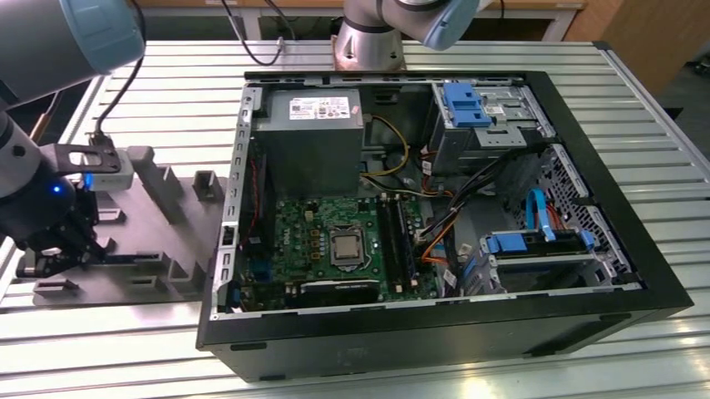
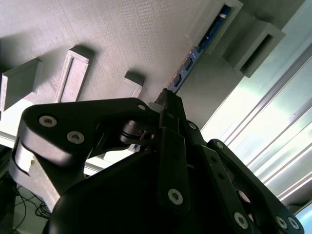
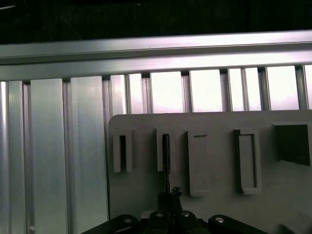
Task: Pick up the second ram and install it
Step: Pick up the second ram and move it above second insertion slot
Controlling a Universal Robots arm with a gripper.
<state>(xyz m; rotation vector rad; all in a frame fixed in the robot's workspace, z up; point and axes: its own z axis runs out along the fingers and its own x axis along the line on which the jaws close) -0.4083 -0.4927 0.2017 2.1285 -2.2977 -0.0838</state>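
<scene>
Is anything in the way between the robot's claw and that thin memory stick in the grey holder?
Nothing visible. The gripper sits right at the end of the second ram, which stands on edge in a slot of the grey holder.

Slatted aluminium table point(image 1: 633, 100). Bears two items. Toward the exterior view's left: flat grey fixture plate point(image 1: 133, 243) with upright slotted posts. Just beside it, toward the right: black computer case point(image 1: 444, 332), lying on its side, open face upward.

The second ram point(image 2: 194, 53), thin and dark, stands on edge between slotted posts of the grey holder point(image 2: 122, 39).
</scene>
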